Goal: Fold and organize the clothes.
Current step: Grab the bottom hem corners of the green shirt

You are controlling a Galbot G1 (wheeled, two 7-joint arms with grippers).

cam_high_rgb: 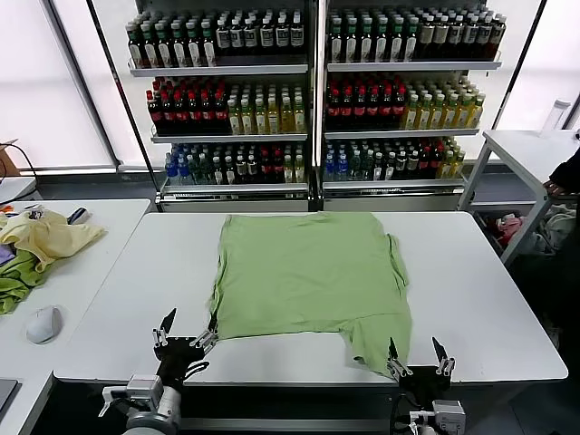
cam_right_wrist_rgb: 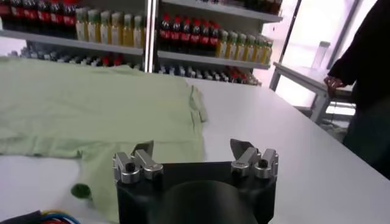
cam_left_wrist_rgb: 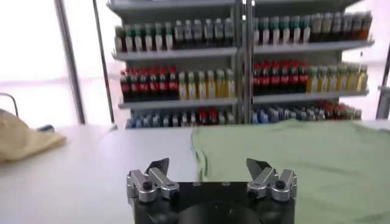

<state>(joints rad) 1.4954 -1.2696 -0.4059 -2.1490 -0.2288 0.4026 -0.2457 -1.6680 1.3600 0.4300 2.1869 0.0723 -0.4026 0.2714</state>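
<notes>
The light green polo shirt (cam_high_rgb: 308,276) lies flat on the white table (cam_high_rgb: 109,308), plain side up, with a sleeve reaching toward the near right edge. No print or buttons show. My left gripper (cam_high_rgb: 188,332) is open and empty at the shirt's near left corner. In the left wrist view the gripper (cam_left_wrist_rgb: 208,165) faces the shirt (cam_left_wrist_rgb: 304,158). My right gripper (cam_high_rgb: 415,355) is open and empty at the table's near edge, just right of the near sleeve. In the right wrist view the gripper (cam_right_wrist_rgb: 191,150) sits over the sleeve edge of the shirt (cam_right_wrist_rgb: 91,103).
A second table at the left holds a pale yellow garment (cam_high_rgb: 50,237), a darker green cloth (cam_high_rgb: 16,285) and a white mouse (cam_high_rgb: 43,323). Shelves of bottles (cam_high_rgb: 308,91) stand behind the table. A person (cam_right_wrist_rgb: 365,79) stands at a side table on the right.
</notes>
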